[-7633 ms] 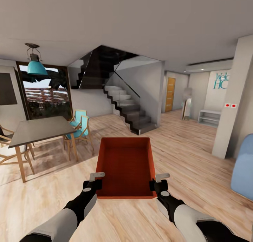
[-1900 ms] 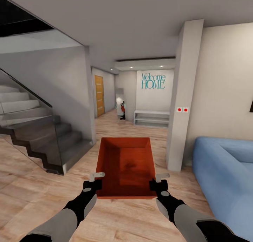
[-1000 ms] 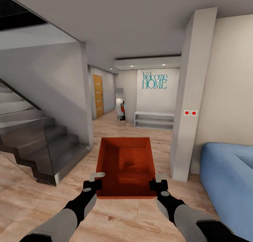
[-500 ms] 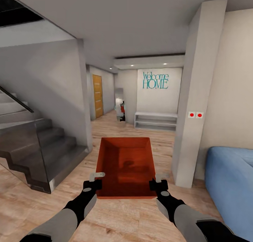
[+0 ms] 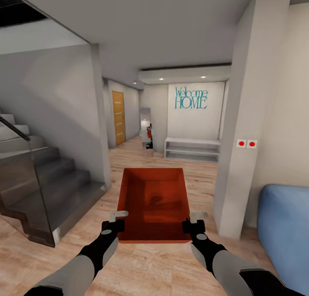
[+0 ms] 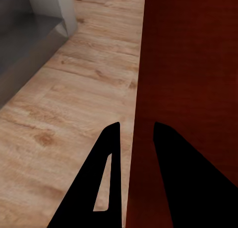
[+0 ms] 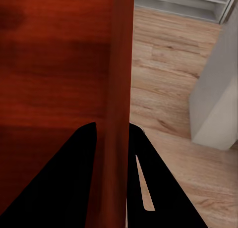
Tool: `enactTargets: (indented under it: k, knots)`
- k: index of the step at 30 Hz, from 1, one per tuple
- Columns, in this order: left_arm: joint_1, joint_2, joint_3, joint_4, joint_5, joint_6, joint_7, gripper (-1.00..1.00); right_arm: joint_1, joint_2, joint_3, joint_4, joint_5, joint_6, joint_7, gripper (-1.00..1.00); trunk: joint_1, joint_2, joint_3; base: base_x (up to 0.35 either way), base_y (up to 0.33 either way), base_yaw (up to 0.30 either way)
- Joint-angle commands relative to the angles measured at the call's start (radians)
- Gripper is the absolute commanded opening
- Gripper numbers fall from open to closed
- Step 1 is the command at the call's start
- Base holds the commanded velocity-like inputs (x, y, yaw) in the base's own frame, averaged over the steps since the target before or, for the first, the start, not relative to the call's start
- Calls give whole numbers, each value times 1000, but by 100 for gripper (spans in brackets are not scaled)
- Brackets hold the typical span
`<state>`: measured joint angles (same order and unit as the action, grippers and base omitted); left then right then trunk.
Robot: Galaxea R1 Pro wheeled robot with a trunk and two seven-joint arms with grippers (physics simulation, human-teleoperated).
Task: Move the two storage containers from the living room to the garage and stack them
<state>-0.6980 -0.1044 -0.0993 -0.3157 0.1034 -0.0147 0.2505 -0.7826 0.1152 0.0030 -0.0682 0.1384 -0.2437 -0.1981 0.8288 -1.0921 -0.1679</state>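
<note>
I have 1 storage container held between my left gripper and right gripper, each clamped on a side wall near its rear corner. I am on wood floor, facing a hallway. I judge the garage, the stacking and the second container all remain.

The storage container is orange-red, darker on its inner bottom. The floor is light wood plank with brown grain. The stairs are dark grey, the walls white-grey. The door is tan-orange. The lettering is teal. The sofa is blue. Two red dots mark the white switch plate. The arms are grey and black.
</note>
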Motion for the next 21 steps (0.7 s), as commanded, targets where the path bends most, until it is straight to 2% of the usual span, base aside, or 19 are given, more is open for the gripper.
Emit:
enactTargets:
  k: [1, 21]
  knots:
    - [-1, 5, 12, -3, -8, -45, 21, -100, -1, 0, -33, 4, -5, -3, -9, -100, 1, -1, -1, 322, 0, 0]
    - [-1, 5, 12, -3, -8, -45, 21, -100, -1, -1, -34, 4, -5, -3, -10, -100, 1, -1, -1, 322, 0, 0]
